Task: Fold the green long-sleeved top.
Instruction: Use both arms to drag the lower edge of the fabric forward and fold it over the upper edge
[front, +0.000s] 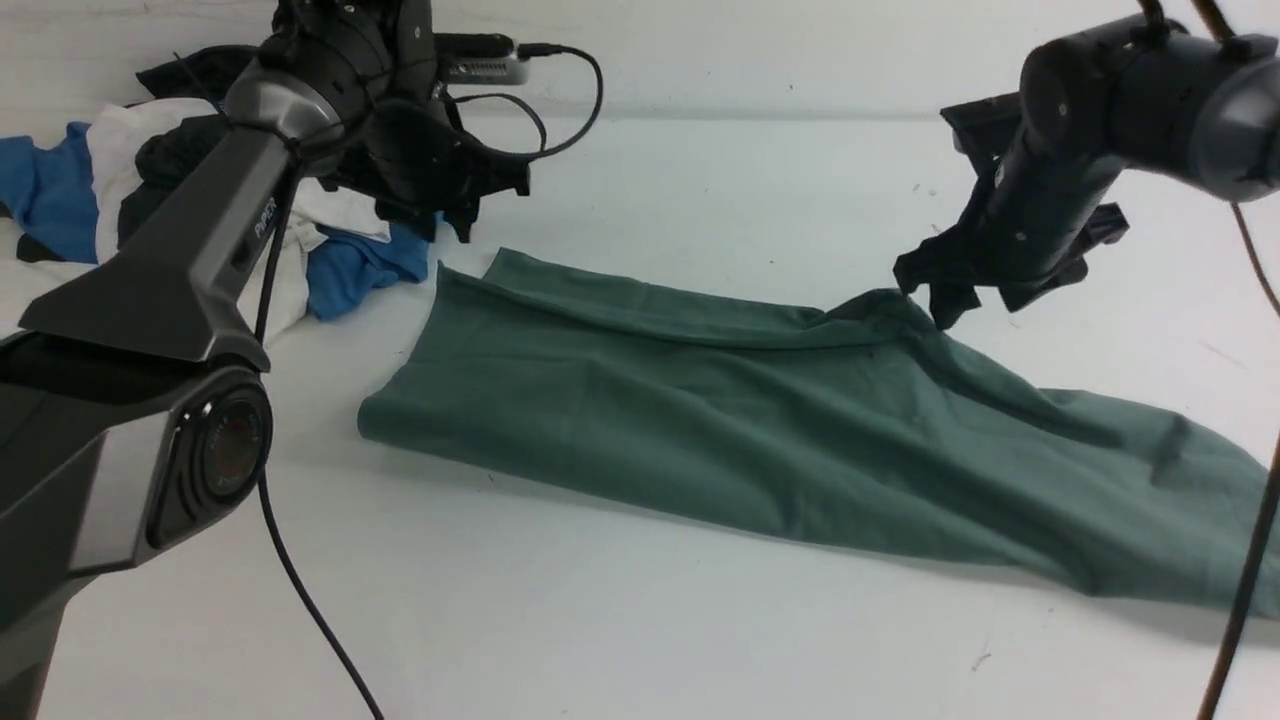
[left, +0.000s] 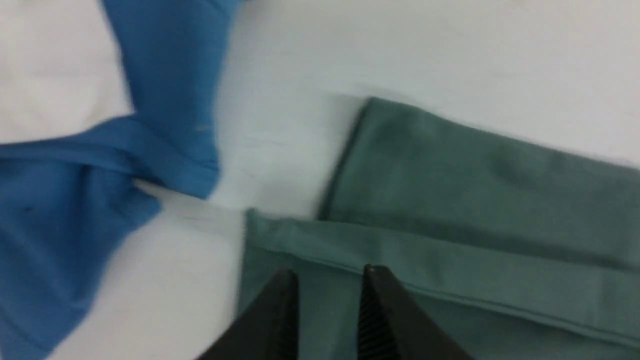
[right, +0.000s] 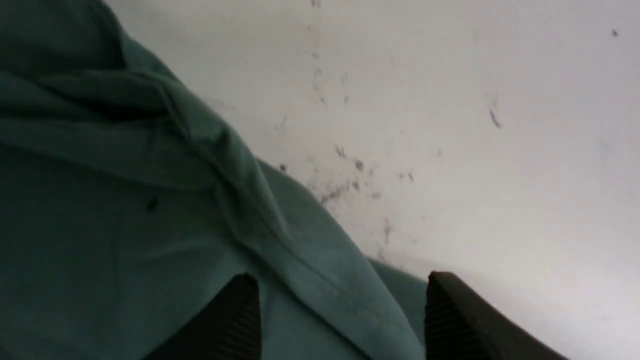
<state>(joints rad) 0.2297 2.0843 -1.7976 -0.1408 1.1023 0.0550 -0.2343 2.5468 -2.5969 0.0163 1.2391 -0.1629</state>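
The green long-sleeved top (front: 760, 420) lies folded into a long band across the white table (front: 700, 620), running from mid-left to the right edge. Neither its neck nor its chest print shows. My left gripper (front: 450, 222) hangs just over the top's far left corner. In the left wrist view this gripper (left: 330, 274) is open, with a gap between its fingers and the cloth (left: 450, 200) lying flat beneath. My right gripper (front: 950, 300) hovers over a raised ridge on the far edge. In the right wrist view it (right: 341, 280) is wide open above a hem fold (right: 125, 225), holding nothing.
A heap of other clothes (front: 100, 190) sits at the far left, dark, white and blue. One blue garment (front: 360, 265) reaches close to the top's left corner (left: 165, 100). A black cable (front: 300, 590) hangs from the left arm, and another cable (front: 1245, 590) hangs at the right edge.
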